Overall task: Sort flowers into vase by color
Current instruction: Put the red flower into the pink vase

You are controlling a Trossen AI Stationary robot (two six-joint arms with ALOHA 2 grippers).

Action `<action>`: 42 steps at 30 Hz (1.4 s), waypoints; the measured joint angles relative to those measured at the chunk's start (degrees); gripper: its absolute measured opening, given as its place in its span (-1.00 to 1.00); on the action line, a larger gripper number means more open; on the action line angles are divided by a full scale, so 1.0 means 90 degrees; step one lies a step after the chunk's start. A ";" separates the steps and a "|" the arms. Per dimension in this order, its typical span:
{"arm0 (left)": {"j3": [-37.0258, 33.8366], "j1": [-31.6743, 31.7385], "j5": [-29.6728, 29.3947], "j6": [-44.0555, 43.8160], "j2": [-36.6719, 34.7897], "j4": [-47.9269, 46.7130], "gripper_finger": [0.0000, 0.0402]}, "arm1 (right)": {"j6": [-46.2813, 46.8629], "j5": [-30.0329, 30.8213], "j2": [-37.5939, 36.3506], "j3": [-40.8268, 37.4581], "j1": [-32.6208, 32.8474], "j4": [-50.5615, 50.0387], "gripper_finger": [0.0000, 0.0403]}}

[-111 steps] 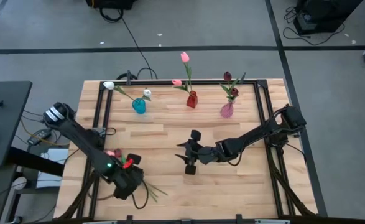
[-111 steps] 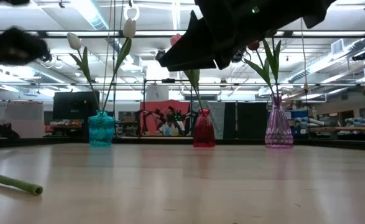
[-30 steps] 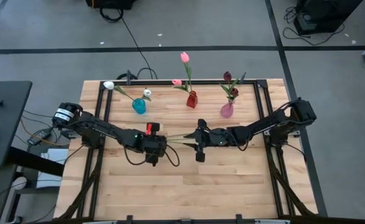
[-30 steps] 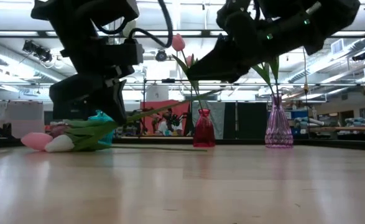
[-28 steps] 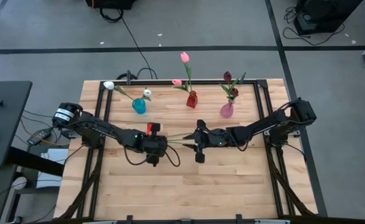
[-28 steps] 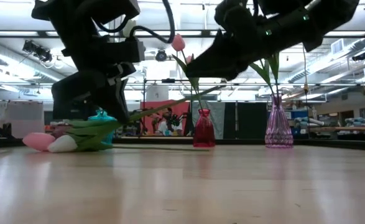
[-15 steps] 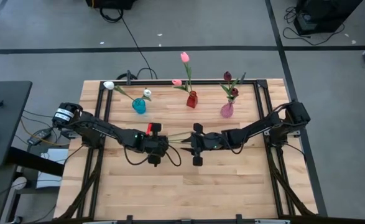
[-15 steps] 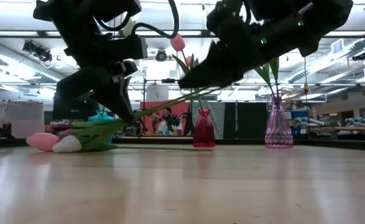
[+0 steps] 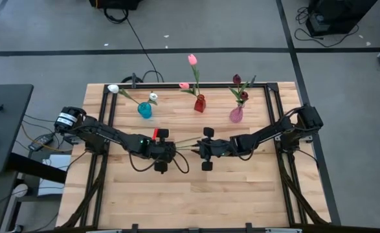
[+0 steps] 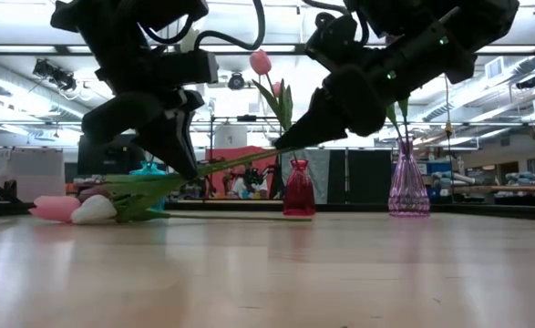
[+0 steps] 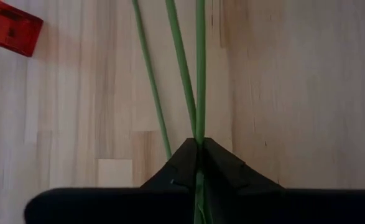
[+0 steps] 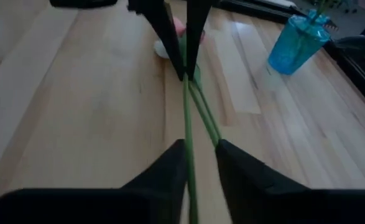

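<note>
A small bunch of tulips lies mid-table. Its pink head (image 10: 56,208) and white head (image 10: 94,210) rest on the wood, and the green stems (image 10: 235,161) slant up toward the table's right. My left gripper (image 10: 190,173) is shut on the stems near the leaves; it also shows in the high view (image 9: 168,150). My right gripper (image 9: 199,147) is open at the stems' free ends, and one stem runs between its fingers (image 12: 170,163). In the high view my left arm hides the heads. My left gripper pinches the stems (image 11: 198,127) between its two fingertips, from above, pointing down, fingers across them. A further stem (image 11: 152,93) passes beside the fingers, outside the pinch. The heads lie on the table and the free ends rise. I cannot tell whether my right gripper touches the stems.
Three vases stand along the far edge: a blue one (image 9: 144,110) with white tulips, a red one (image 9: 199,103) with pink tulips, and a pale purple one (image 9: 236,114) with maroon tulips. A small red piece (image 9: 156,133) shows beside my left gripper. Black frame rails (image 9: 105,110) border the table.
My right gripper has moved down until its fingertips are level with the stems' raised free ends. The bunch stays held, heads on the table.
</note>
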 joint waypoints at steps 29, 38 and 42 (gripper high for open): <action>-0.0334 -0.0889 -0.1539 -0.0548 -0.0174 0.0731 -0.30 | 0.0671 0.0343 -0.0002 0.0000 -0.0137 -0.0426 -0.99; -0.1856 -0.1200 -0.1441 -0.0760 -0.0815 0.3624 -0.30 | 0.1325 0.0890 -0.0007 -0.0002 -0.0393 -0.0489 -0.99; -0.2538 -0.1192 -0.0978 -0.1130 -0.1076 0.4923 -0.30 | 0.1353 0.1207 -0.0007 -0.0002 -0.0481 -0.0122 -0.98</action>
